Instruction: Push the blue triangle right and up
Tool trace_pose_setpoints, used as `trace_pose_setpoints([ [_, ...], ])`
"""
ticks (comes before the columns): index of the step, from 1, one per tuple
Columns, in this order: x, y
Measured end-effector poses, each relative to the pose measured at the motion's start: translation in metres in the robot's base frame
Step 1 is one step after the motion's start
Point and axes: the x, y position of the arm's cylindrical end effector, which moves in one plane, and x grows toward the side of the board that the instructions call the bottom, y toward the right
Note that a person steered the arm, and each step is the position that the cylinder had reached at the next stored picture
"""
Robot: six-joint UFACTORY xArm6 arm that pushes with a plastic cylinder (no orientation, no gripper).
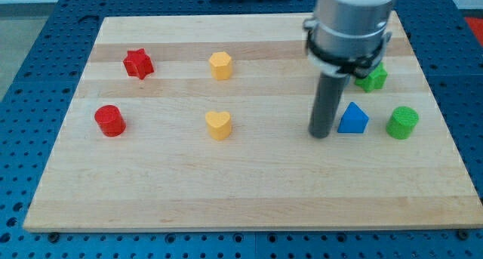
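The arm ends in a plain dark rod, so there is no hand to be released or clenched; nothing is grasped. My tip (321, 134) stands on the desk (249, 198), just beside the blue triangle (353, 118) on its left side as the view shows it. The gap between them is very narrow, and I cannot tell if they touch or not.

The blue triangle lies in the right part of the desk, about at middle height. Just to its right, with a small gap, stands the green cylinder (402, 122). Above the triangle and a little to the right is another green block (372, 78); the arm's grey body covers part of it, so its shape is not clear. The room to the upper right of the triangle is therefore narrow: it is the passage between these two green blocks, and behind it the right edge of the desk is near.

The other blocks are well apart from my tip, in the left half. The yellow heart (219, 125) is at middle height, and the yellow hexagon-like block (220, 65) is above it. Further left are the red star (138, 63) near the top and the red cylinder (110, 121) below it.

The lower part of the desk, along the view's bottom edge, is bare wood. Around the desk a blue perforated surface (45, 55) shows.
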Motion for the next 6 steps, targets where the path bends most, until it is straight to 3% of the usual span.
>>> trace_pose_setpoints([
  [1, 0.028, 0.004],
  [4, -0.028, 0.042],
  [6, -0.034, 0.040],
])
